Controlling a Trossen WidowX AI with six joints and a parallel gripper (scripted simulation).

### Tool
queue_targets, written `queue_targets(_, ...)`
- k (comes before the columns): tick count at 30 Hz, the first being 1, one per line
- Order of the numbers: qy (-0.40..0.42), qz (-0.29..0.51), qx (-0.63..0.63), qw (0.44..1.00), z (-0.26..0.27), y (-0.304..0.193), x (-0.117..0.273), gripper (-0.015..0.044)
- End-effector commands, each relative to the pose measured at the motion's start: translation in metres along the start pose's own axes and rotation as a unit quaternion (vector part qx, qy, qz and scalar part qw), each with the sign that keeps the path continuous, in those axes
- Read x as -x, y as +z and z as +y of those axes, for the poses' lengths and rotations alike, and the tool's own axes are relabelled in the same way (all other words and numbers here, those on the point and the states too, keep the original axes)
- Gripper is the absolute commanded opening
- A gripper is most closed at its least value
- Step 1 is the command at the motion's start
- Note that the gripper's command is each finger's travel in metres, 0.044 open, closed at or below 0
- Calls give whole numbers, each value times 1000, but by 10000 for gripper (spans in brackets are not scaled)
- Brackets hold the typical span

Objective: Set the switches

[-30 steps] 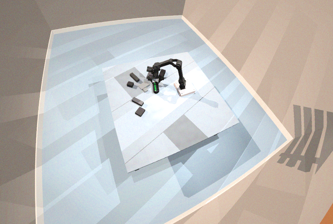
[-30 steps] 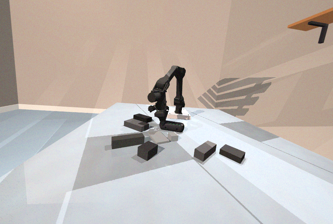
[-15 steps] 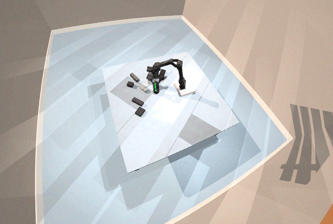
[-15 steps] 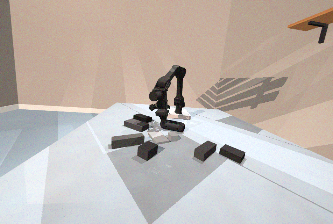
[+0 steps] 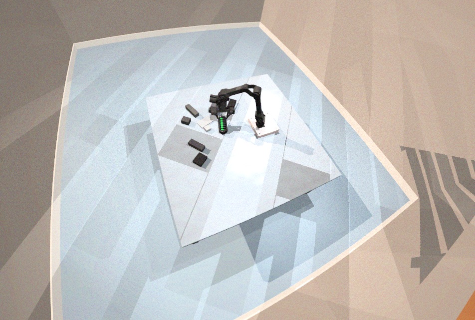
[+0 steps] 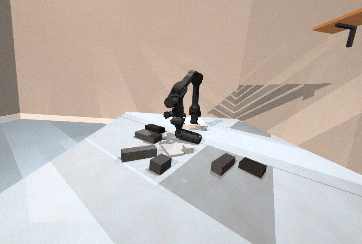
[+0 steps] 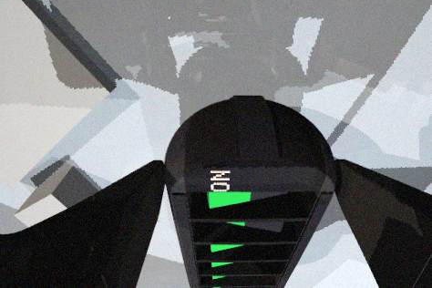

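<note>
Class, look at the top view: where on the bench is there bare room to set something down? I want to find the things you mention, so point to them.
The widest free patch of bench (image 5: 237, 189) (image 6: 201, 220) (image 7: 251, 9) lies between the square dark block (image 5: 199, 159) (image 6: 252, 167), the white base plate (image 5: 273, 130) (image 6: 203, 127) and the bench's lower edge. It's crowded around the end effector (image 5: 222, 115) (image 6: 177, 130) (image 7: 248, 164), beside the pale tile (image 5: 203, 123) (image 6: 172, 149) (image 7: 23, 50).

Bench, round the unit: 2 fingers blocked its sides near 1 end. Pale plate and small pale block crowded 1 flank. Between the unit and the arm's base, a gap lay open.
</note>
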State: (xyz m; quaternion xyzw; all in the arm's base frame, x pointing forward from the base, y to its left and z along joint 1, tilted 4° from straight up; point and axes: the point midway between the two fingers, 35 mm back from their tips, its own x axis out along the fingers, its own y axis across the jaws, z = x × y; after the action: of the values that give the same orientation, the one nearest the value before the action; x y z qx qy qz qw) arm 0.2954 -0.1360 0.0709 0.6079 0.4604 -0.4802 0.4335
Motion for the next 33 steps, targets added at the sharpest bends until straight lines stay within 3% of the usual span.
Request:
queue_targets(1, 3, -3, 1, 1000, 1, -4, 5, 336)
queue_targets(33, 3, -34, 1, 999, 1, -23, 23, 336)
